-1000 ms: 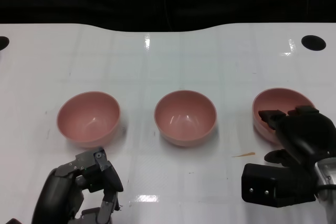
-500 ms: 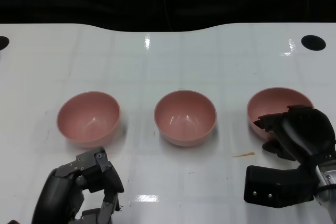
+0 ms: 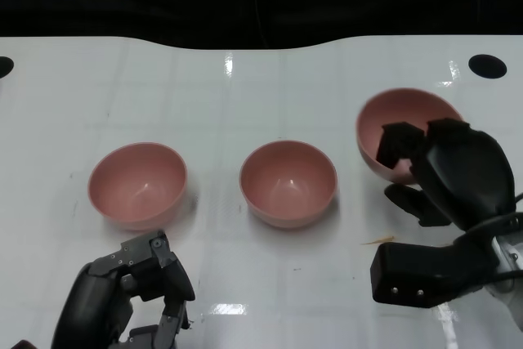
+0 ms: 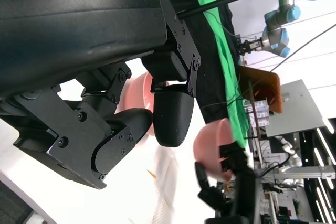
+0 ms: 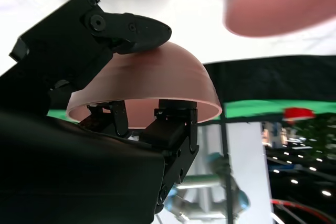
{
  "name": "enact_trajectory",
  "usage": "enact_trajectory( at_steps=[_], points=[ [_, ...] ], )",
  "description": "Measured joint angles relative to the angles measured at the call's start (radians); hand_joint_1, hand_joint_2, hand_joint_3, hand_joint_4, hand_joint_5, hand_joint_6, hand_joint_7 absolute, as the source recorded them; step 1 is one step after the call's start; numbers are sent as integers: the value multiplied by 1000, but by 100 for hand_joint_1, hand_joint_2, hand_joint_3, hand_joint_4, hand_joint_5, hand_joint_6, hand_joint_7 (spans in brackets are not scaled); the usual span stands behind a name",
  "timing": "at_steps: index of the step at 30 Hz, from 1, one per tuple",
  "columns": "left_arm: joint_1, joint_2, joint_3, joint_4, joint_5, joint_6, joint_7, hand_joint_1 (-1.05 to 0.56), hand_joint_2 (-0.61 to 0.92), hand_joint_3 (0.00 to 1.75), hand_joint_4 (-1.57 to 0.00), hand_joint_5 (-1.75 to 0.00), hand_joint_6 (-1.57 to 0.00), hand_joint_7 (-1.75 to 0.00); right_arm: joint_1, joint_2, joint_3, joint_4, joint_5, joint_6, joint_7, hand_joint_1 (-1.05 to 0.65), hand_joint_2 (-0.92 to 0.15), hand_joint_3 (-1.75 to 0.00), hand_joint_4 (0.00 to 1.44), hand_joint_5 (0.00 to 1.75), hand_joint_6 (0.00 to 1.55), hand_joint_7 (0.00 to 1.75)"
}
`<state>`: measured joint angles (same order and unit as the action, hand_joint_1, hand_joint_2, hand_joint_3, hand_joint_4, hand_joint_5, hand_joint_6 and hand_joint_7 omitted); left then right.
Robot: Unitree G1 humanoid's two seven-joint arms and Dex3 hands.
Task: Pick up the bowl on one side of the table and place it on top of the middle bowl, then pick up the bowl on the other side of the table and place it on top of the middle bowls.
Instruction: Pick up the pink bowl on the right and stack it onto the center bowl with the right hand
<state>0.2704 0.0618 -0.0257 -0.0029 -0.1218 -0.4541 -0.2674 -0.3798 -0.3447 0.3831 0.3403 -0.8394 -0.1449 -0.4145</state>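
The robot's right hand (image 3: 445, 171) gripped the right bowl (image 3: 400, 133) by its rim, fingers inside and a finger on the outer wall, holding it tilted and clear of the white table (image 3: 245, 87), to the right of the middle bowl (image 3: 288, 183). The left bowl (image 3: 138, 185) sat upright on the table. The left hand (image 3: 135, 288) hung near the table's front edge, fingers curled, holding nothing.
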Motion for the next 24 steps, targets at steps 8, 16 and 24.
enact_trajectory(
  at_steps=[8,16,24],
  points=[
    [-2,0,0,1,-4,-4,0,-7,47,131,-83,-173,-76,-157,-7,-3,-5,-180,53,-29,196,-22,-39,-127,93,175,70,173],
    [-6,0,-1,22,6,-45,0,-9,50,127,-83,-175,-75,-159,-41,62,14,-179,89,-107,243,-23,-37,-136,97,175,73,175],
    [-5,-2,-1,25,11,-45,0,-7,48,128,-83,-174,-76,-156,-87,114,31,-135,96,-122,288,-24,-33,-140,97,175,73,175]
  ],
)
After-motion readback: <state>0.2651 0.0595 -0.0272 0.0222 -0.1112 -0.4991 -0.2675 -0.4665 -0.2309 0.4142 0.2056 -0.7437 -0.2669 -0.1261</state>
